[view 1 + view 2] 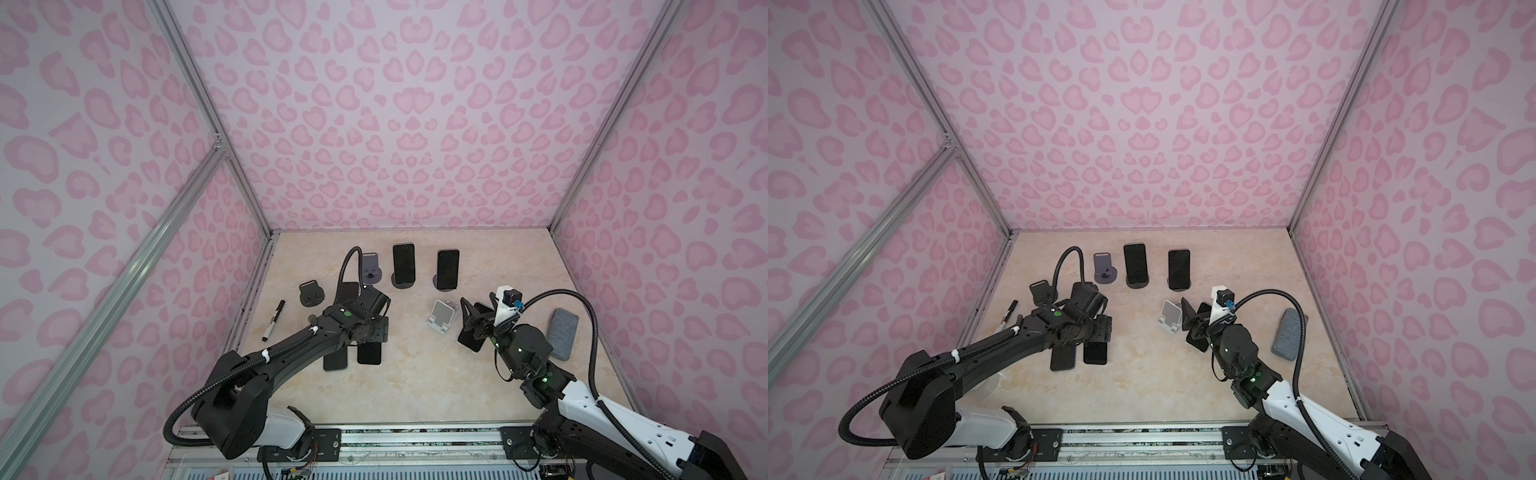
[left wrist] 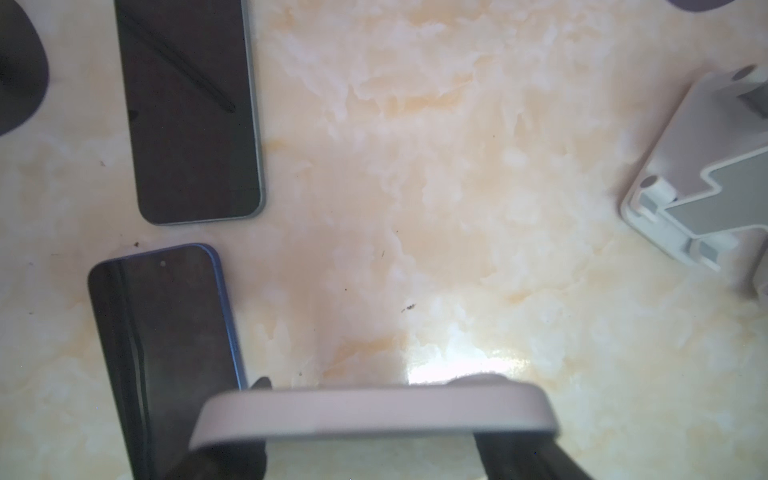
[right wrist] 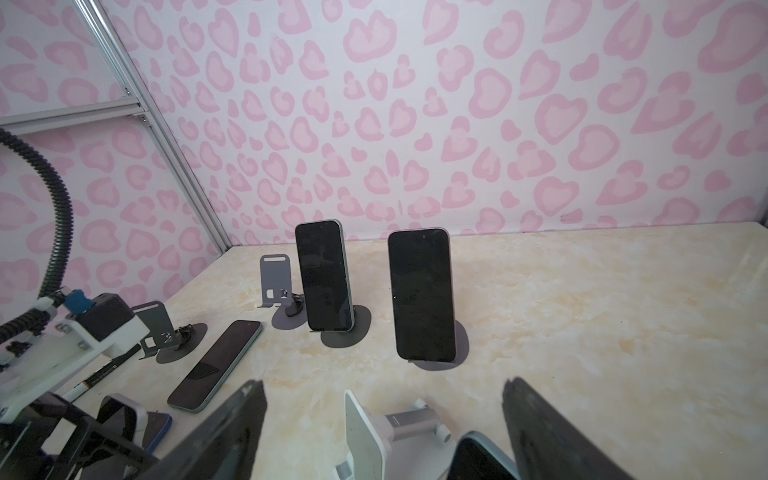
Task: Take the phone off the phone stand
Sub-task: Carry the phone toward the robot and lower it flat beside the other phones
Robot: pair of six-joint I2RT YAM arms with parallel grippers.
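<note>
Two phones stood upright on stands at the back of the table (image 1: 415, 374). The first upright phone (image 1: 403, 264) leaned on a black stand (image 1: 402, 285). Just beside it, the second upright phone (image 1: 448, 268) leaned on a grey-lilac stand (image 1: 437, 286). Both screens were dark and faced the arms, and no gripper touched either.

One pale-edged phone (image 2: 374, 411) was clamped between the dark fingers of the left gripper (image 2: 372, 444), above the tabletop and off any stand.

Two phones lay flat near it, screens up: a blue-edged phone (image 2: 166, 353) and a green-edged phone (image 2: 191, 112).

One right gripper (image 3: 382, 384) had its jaws spread wide and grasped nothing. Its fingers (image 3: 232, 428) were above the table, with an empty white stand (image 3: 365, 436) below them. A light-blue-edged phone (image 3: 478, 461) appeared by one finger in view; contact could not be told.

Two further stands were empty: a lilac stand (image 1: 371, 268) beside the first upright phone, and a small black stand (image 1: 311, 293) nearer the left wall.

One marker pen (image 1: 274, 320) lay by the left wall.

One grey fabric case (image 1: 564, 334) lay flat on the right side, well apart from the upright phones.
</note>
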